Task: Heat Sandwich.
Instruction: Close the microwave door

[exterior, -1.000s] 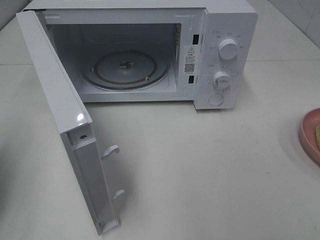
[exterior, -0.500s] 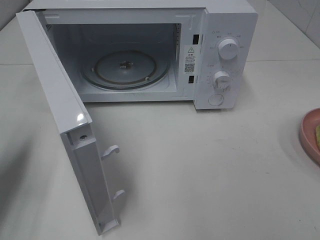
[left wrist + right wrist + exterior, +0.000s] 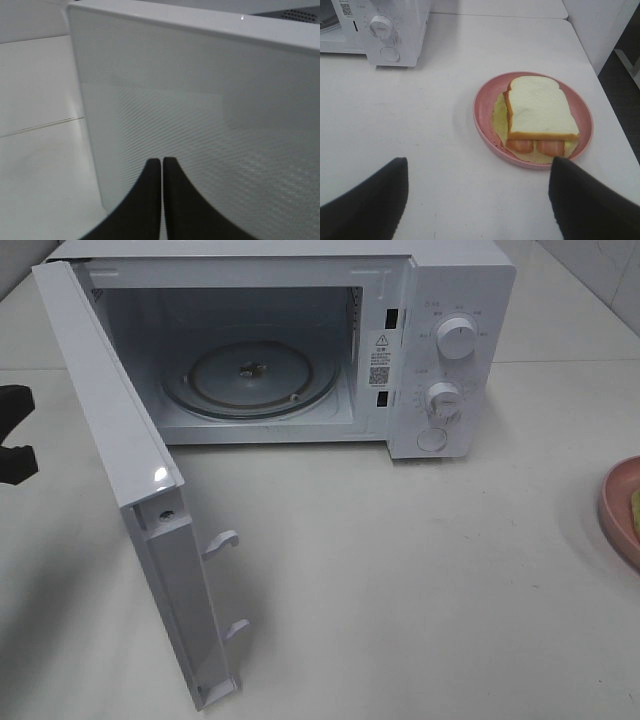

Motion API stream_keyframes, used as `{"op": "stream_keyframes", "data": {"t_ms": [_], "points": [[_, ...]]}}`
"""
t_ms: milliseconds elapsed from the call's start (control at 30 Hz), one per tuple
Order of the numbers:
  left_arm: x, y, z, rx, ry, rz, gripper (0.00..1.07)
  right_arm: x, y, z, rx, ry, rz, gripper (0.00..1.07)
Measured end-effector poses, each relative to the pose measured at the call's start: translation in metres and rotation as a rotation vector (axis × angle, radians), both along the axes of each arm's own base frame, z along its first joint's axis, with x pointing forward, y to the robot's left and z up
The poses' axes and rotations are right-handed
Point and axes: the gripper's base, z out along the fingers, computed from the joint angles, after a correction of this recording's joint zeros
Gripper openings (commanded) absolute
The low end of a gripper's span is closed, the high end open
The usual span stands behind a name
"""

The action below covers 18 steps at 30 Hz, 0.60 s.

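Resting on the pink plate [image 3: 485, 117], the sandwich [image 3: 540, 111] sits at the 3 o'clock edge of the worktop [image 3: 400, 580], well apart from the microwave [image 3: 440, 350], whose door [image 3: 130, 490] stands open toward 7 o'clock. The right claw [image 3: 477, 200] hangs short of the plate with jaws wide and holds nothing. The left claw [image 3: 162, 167] has its fingers pressed together, empty, just beside the door's outer face.

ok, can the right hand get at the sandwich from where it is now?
Probably yes. The right hand is open, its fingers spread wide toward the pink plate, and the sandwich lies uncovered on it. Only bare table shows between hand and plate, so nothing visible blocks the approach.
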Motion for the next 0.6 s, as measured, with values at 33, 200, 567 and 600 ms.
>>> {"op": "stream_keyframes", "data": {"t_ms": [33,200,567,600], "points": [[0.001,-0.004,-0.001,0.006,0.003,-0.017,0.0,0.0,0.0,0.0,0.0,0.0,0.0,0.76],[0.006,-0.02,-0.009,0.008,0.03,-0.055,0.0,0.0,0.0,0.0,0.0,0.0,0.0,0.75],[0.02,-0.062,-0.013,0.0,0.063,-0.079,0.0,0.0,0.0,0.0,0.001,0.0,0.001,0.75],[0.02,-0.062,-0.013,0.0,0.063,-0.079,0.0,0.0,0.0,0.0,0.001,0.0,0.001,0.75]]}}
